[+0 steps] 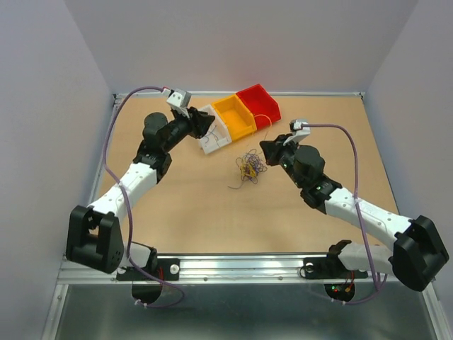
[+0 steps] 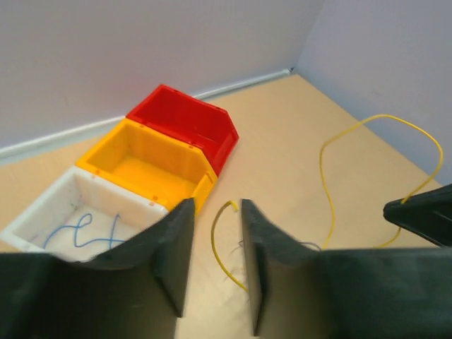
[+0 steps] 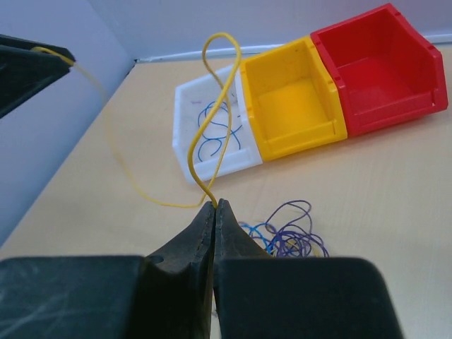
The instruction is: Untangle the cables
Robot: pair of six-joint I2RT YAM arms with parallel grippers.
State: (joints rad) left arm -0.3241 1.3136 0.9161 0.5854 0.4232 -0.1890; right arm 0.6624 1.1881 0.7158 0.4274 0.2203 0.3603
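A loose tangle of thin purple, blue and yellow cables [image 1: 249, 167] lies on the table in front of the bins and shows again just past my right fingers as the same cables [image 3: 289, 236]. My right gripper [image 3: 215, 203] is shut on one yellow cable [image 3: 220, 33], which loops upward and runs off toward my left gripper [image 3: 28, 70]. In the left wrist view, my left gripper [image 2: 215, 205] stands open with the curled yellow cable end [image 2: 224, 233] loose in the gap. The yellow cable [image 2: 325, 176] arcs over to the right gripper's tip [image 2: 417, 212]. From above, the left gripper [image 1: 207, 122] hangs by the white bin and the right gripper [image 1: 263, 146] is beside the tangle.
Three bins stand in a row at the back: a white bin [image 1: 214, 139] holding blue wires [image 3: 212, 131], a yellow bin [image 1: 234, 117] and a red bin [image 1: 258, 104]. Grey walls [image 1: 212, 42] close in the table on three sides.
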